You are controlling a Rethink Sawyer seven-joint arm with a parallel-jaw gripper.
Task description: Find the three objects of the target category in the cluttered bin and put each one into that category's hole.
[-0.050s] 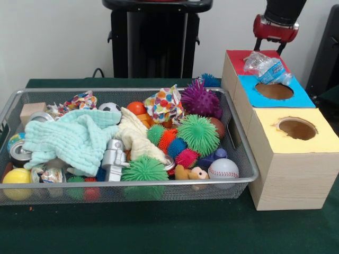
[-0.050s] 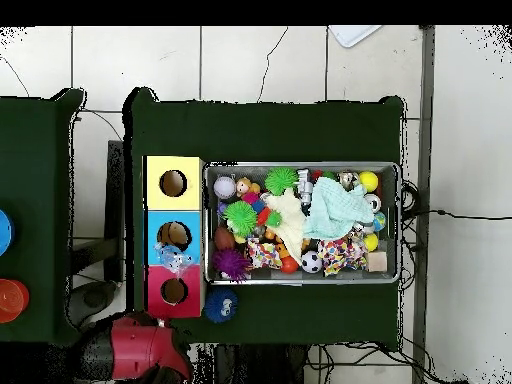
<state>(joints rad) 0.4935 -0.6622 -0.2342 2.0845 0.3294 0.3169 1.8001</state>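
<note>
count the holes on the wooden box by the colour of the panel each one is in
Yellow panel: 1 hole
Blue panel: 1 hole
Red panel: 1 hole
Total: 3 holes; a crumpled plastic bottle lies across the red and blue panels.

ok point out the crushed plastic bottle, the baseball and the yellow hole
crushed plastic bottle [image 1: 268, 67], front view, on its crumpled clear body
baseball [image 1: 223, 169], front view, on its white face by the red stitching
yellow hole [image 1: 297, 128], front view, on the dark opening in the yellow box top
</note>
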